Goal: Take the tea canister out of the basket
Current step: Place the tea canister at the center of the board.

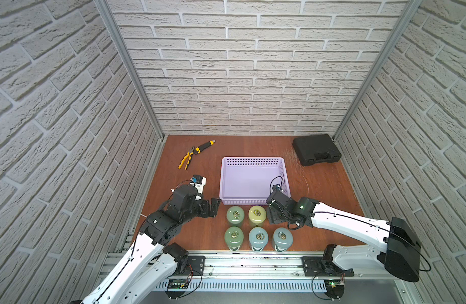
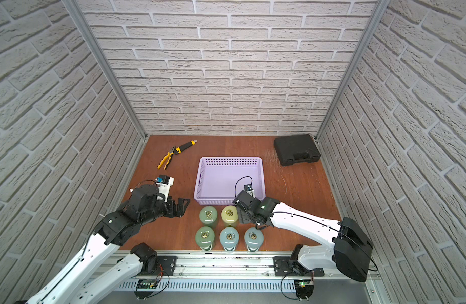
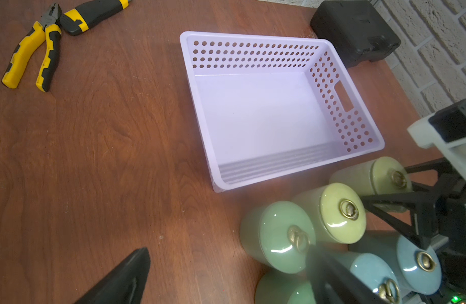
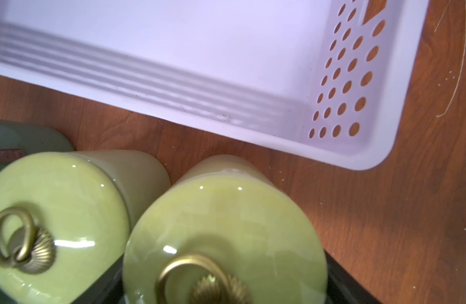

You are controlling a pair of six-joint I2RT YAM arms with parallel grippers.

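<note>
right gripper (image 1: pixel 275 216): jaws straddle the yellow-green tea canister (image 4: pixel 224 226); I cannot tell whether they are clamped or loose.
left gripper (image 1: pixel 215 205): jaws wide and empty, hovering beside the canister group.
tea canister: upright, apparently on the table (image 1: pixel 200 237), just outside the near wall of the basket (image 1: pixel 252 159), which is empty; it is close beside its yellow-green twin (image 1: pixel 256 214).
step in hand: judged a release. Open fully, then rise straight, clear of the ring knob (image 4: pixel 195 279) and the twin.
wrist views only: both show the tea canister, which both top views hide beneath the right gripper.
top views only: five other canisters in two rows.
</note>
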